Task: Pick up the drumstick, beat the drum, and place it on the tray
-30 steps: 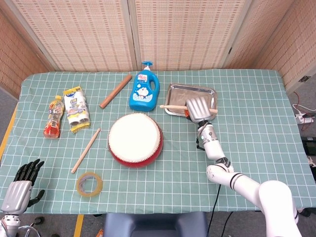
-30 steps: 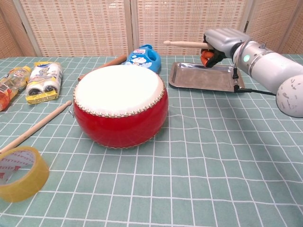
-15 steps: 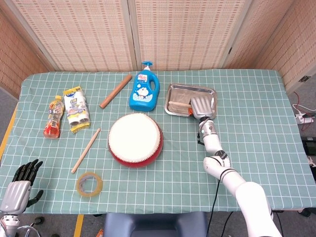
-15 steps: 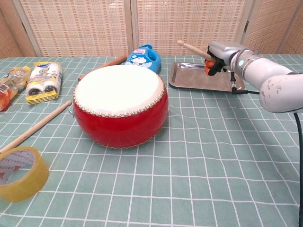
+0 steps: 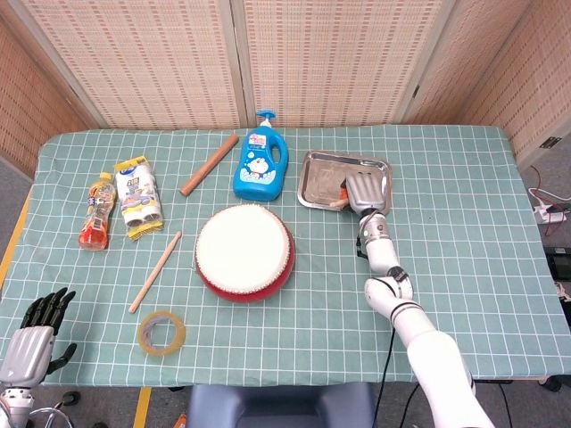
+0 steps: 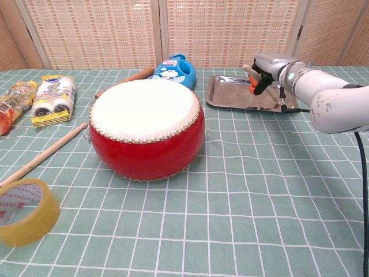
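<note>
Drumstick (image 6: 247, 68) pinched by right hand (image 5: 361, 190) over tray (image 5: 321, 176) front edge | drum (image 5: 244, 251) apart | left hand (image 5: 34, 330) spread

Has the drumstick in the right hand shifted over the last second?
Yes. The drumstick stuck out past the tray's left edge toward the blue bottle; now only a stub shows at the right hand.

Even, bright overhead light, soft short shadows cast, glare seen on the metal tray (image 6: 230, 98), both views sharp.
</note>
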`<act>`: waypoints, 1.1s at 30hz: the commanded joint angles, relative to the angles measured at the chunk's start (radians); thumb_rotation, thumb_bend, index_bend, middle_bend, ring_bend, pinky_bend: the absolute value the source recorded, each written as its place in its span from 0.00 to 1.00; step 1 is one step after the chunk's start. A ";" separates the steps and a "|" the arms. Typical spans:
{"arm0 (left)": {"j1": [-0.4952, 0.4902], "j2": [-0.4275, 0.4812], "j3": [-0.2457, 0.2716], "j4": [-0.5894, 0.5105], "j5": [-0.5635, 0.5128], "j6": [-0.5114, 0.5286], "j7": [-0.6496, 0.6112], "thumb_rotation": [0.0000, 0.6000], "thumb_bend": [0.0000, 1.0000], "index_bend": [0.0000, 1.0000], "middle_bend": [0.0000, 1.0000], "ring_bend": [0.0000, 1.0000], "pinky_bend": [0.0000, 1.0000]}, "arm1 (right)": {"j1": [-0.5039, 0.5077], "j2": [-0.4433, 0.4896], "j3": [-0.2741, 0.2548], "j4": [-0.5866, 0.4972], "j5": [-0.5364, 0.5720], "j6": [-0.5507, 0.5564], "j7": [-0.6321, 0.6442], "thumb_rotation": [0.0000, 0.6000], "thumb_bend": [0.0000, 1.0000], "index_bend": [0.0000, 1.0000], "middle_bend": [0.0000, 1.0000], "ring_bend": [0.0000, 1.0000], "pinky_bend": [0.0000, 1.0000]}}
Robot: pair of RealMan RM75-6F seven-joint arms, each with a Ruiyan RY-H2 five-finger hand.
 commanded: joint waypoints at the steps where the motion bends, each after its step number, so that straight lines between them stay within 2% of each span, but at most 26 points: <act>1: 0.000 0.000 0.000 0.001 -0.001 -0.001 -0.002 1.00 0.26 0.03 0.00 0.00 0.01 | 0.007 -0.006 0.010 0.012 0.008 -0.015 -0.015 1.00 0.47 0.40 0.40 0.25 0.28; 6: -0.002 0.000 -0.002 0.004 -0.004 -0.006 -0.004 1.00 0.25 0.03 0.00 0.00 0.01 | 0.020 -0.007 0.024 0.019 0.020 -0.038 -0.038 1.00 0.41 0.17 0.26 0.10 0.16; 8: -0.002 0.000 -0.002 0.004 -0.004 -0.006 -0.006 1.00 0.25 0.03 0.00 0.00 0.01 | 0.025 -0.005 0.031 0.021 0.025 -0.047 -0.048 1.00 0.32 0.10 0.22 0.07 0.12; 11: -0.002 -0.002 -0.002 0.006 -0.005 -0.006 -0.008 1.00 0.25 0.03 0.00 0.00 0.01 | 0.031 -0.003 0.043 0.021 0.037 -0.056 -0.064 1.00 0.13 0.01 0.17 0.03 0.07; 14: -0.002 -0.003 -0.002 0.008 -0.006 -0.008 -0.010 1.00 0.25 0.03 0.00 0.00 0.01 | 0.034 0.001 0.051 0.019 0.045 -0.061 -0.077 1.00 0.05 0.00 0.15 0.01 0.05; 17: -0.002 -0.005 -0.002 0.010 -0.005 -0.007 -0.012 1.00 0.25 0.03 0.00 0.00 0.01 | 0.034 0.004 0.059 0.011 0.051 -0.060 -0.080 1.00 0.02 0.00 0.15 0.00 0.05; 23: -0.002 -0.006 -0.005 0.018 -0.003 -0.002 -0.019 1.00 0.25 0.03 0.00 0.00 0.01 | 0.009 0.041 0.048 -0.053 0.025 0.017 -0.034 1.00 0.02 0.02 0.15 0.01 0.05; 25: -0.004 -0.006 -0.007 0.021 -0.002 0.000 -0.023 1.00 0.25 0.03 0.00 0.00 0.01 | -0.021 0.069 0.026 -0.098 -0.006 0.079 -0.011 1.00 0.08 0.08 0.15 0.04 0.06; 29: -0.008 -0.004 -0.016 0.023 0.001 0.007 -0.027 1.00 0.26 0.03 0.00 0.00 0.01 | -0.114 0.150 -0.030 -0.231 -0.075 0.225 0.004 1.00 0.28 0.24 0.21 0.15 0.15; 30: -0.010 -0.003 -0.018 0.023 0.003 0.010 -0.025 1.00 0.25 0.03 0.00 0.00 0.01 | -0.150 0.183 -0.047 -0.289 -0.094 0.280 -0.001 1.00 0.30 0.27 0.22 0.17 0.17; 33: -0.011 -0.001 -0.019 0.021 0.004 0.011 -0.024 1.00 0.25 0.03 0.00 0.00 0.01 | -0.176 0.210 -0.057 -0.338 -0.105 0.311 -0.008 1.00 0.32 0.30 0.23 0.19 0.19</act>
